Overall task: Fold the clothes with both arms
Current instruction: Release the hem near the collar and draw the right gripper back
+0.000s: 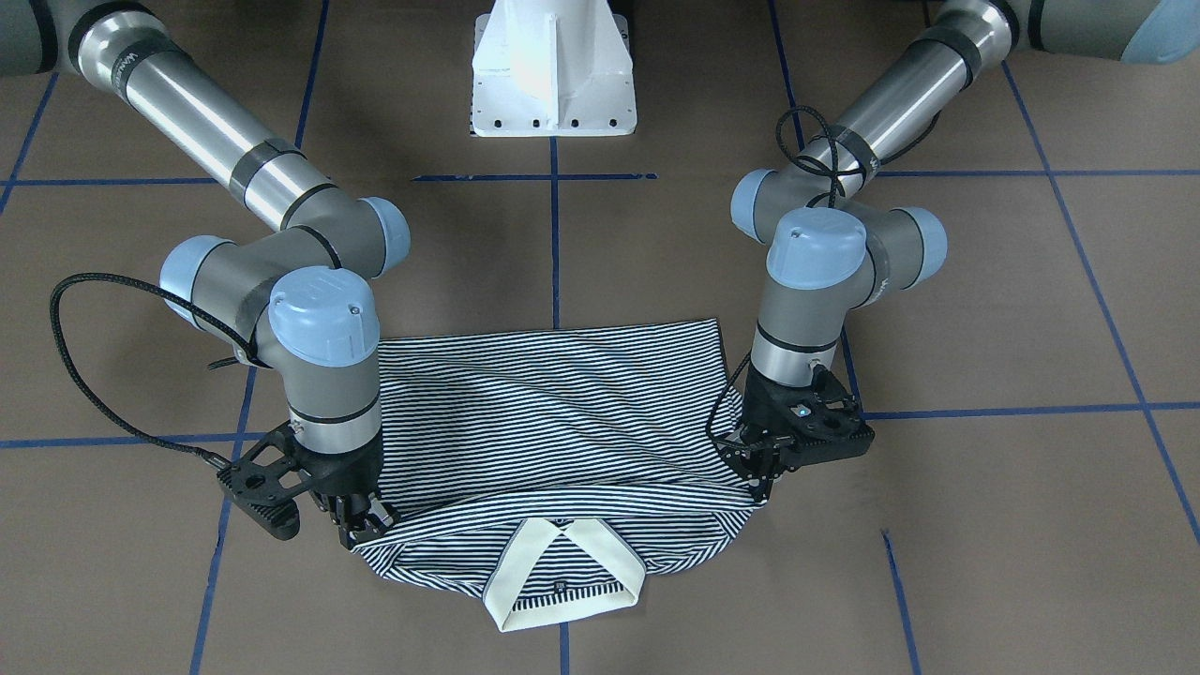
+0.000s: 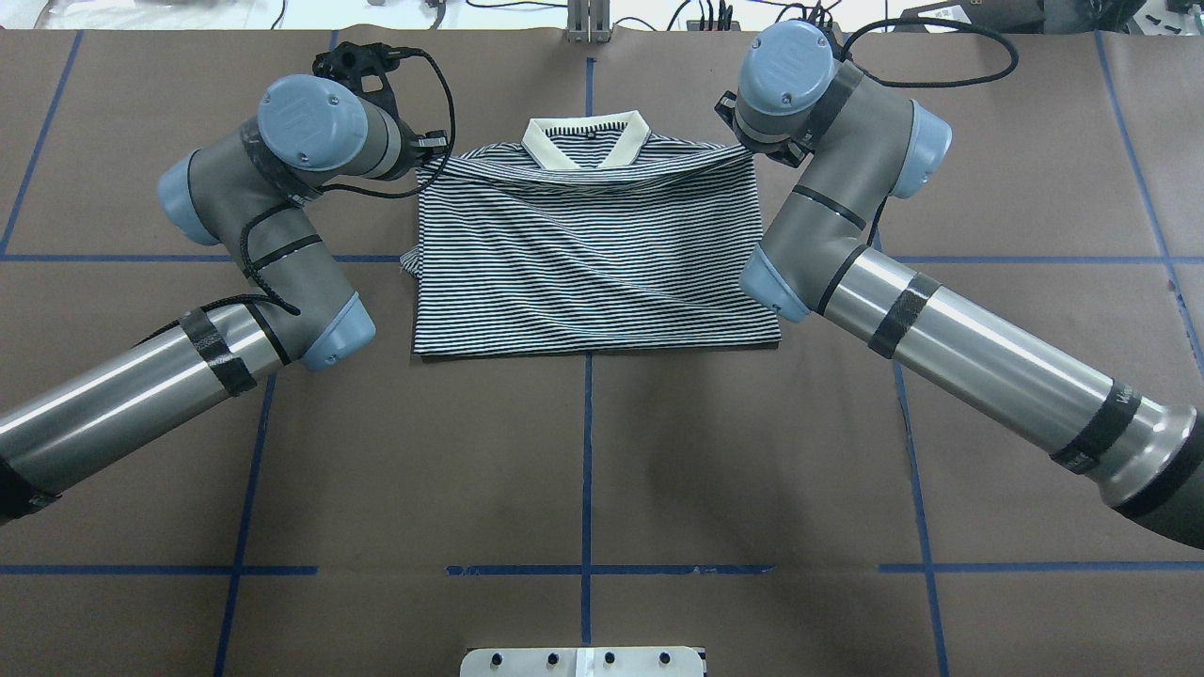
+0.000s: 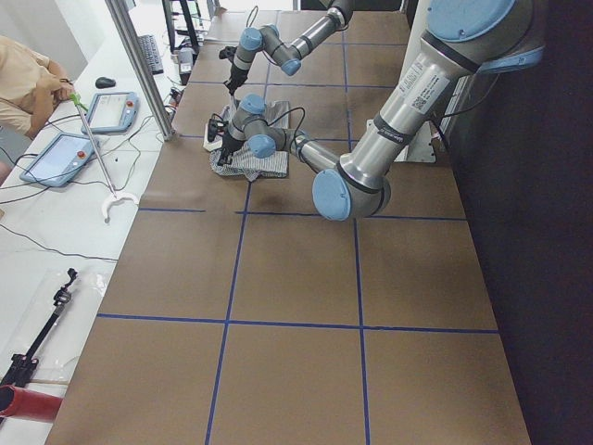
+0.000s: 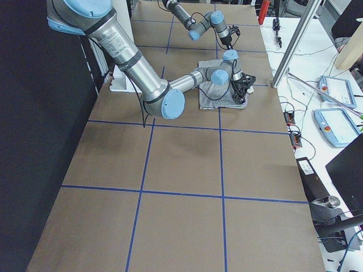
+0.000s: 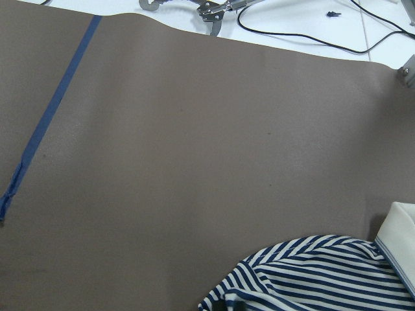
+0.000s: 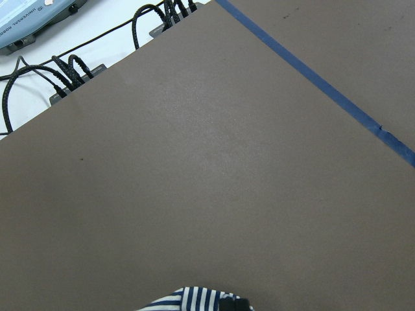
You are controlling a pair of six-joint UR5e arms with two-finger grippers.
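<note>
— What was closest in the front view?
— The cream collar (image 1: 562, 562), on the near side of the table (image 1: 984, 525). The striped shirt (image 1: 553, 412) lay there, its bottom folded up toward the collar. Its little label (image 1: 560, 588) was too small to read.
— And the grippers?
— The right gripper (image 1: 361, 523) and the left gripper (image 1: 761, 483) each pinched a corner of the fold, jaws narrow on cloth.
— From above?
— The wrists hid both grippers.
— The side views?
— Too far away to tell.
— The wrist cameras?
— Only bits of stripes and collar. A tablet (image 6: 32, 16) had writing starting "UNIVERSAL".
</note>
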